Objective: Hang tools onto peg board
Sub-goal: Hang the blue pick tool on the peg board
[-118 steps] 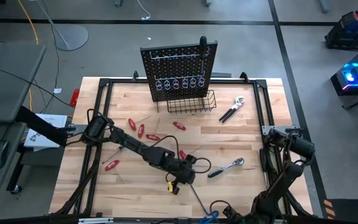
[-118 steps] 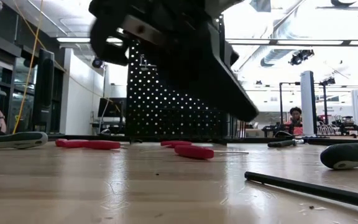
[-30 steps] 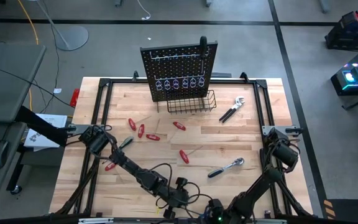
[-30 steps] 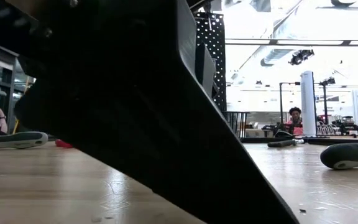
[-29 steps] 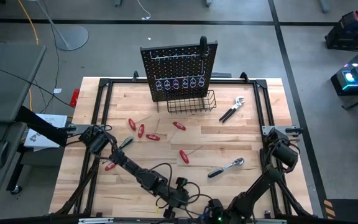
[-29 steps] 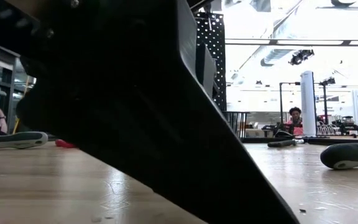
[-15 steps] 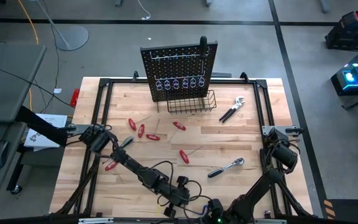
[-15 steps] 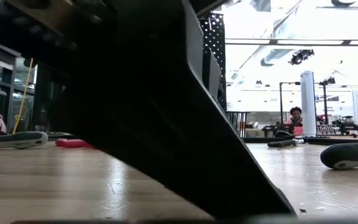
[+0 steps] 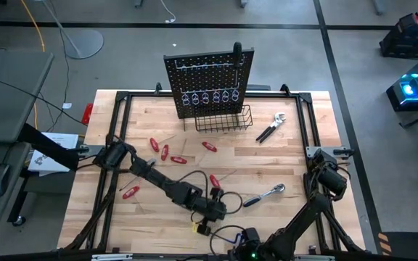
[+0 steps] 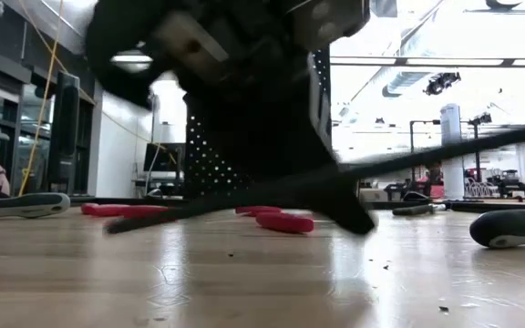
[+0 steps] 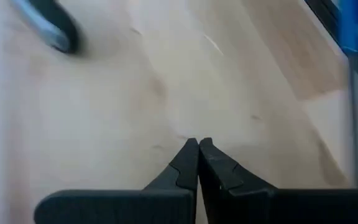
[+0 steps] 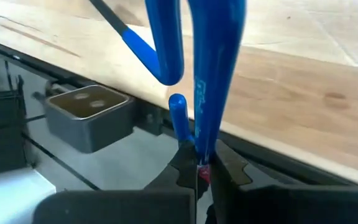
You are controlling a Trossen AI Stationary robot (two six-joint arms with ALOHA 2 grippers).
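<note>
The upright black perforated peg board (image 9: 209, 85), with its row of wire hooks and a black wire basket (image 9: 223, 119) at its base, stands at the far edge of the wooden table (image 9: 289, 163), well beyond both grippers. One black-handled tool (image 9: 237, 52) shows at its top edge; the hooks otherwise look bare, so by my judgement nearly all the hanging is left to do.

The blue T-handle key (image 12: 207, 68) is the tool in hand: the right gripper (image 12: 197, 169), at the table's near edge, has its fingers pinched on the blue handle, the key's dark shaft running out over the table. It has yet to be carried the whole way to the board.

The left gripper (image 9: 212, 208) sits just beside it over the near middle of the table, fingers pressed together on nothing, as its wrist view shows.

Farther out, unhung, lie several red-handled screwdrivers (image 9: 164, 151) toward the board, a chrome ratchet (image 9: 265, 194) just right of the left gripper, and a silver wrench (image 9: 272, 127) beside the basket.
</note>
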